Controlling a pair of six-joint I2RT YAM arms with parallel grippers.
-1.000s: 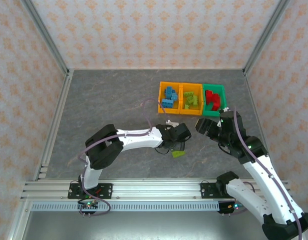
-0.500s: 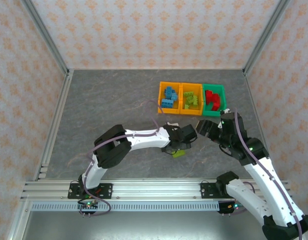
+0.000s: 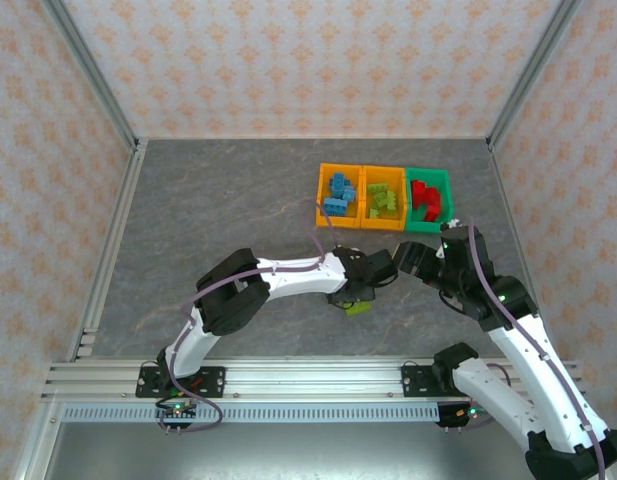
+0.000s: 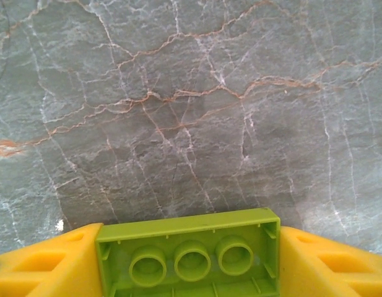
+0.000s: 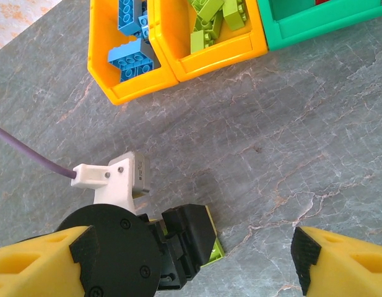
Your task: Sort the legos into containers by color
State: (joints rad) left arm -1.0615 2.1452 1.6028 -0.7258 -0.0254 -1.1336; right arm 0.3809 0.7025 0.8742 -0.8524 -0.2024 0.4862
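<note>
My left gripper [image 3: 359,305] is closing on a lime green lego [image 4: 189,257], its hollow underside facing the wrist camera, between the yellow pads [image 4: 45,267]. The same brick [image 3: 359,307] lies on the grey table, in front of the bins, and its corner [image 5: 214,252] peeks from under the left gripper head. My right gripper [image 5: 191,263] hangs open above that spot, nothing between its fingers. At the back stand an orange container [image 3: 337,195] with blue legos, an orange container [image 3: 382,198] with lime legos and a green container [image 3: 429,199] with red legos.
The left wrist camera mount [image 5: 113,178] and its purple cable [image 5: 30,154] lie close under the right gripper. Patterned walls and metal rails [image 3: 108,250] close in the table on all sides.
The left gripper has barely moved, and the lime brick lies where it was. The right gripper has hardly moved and stays above it.
</note>
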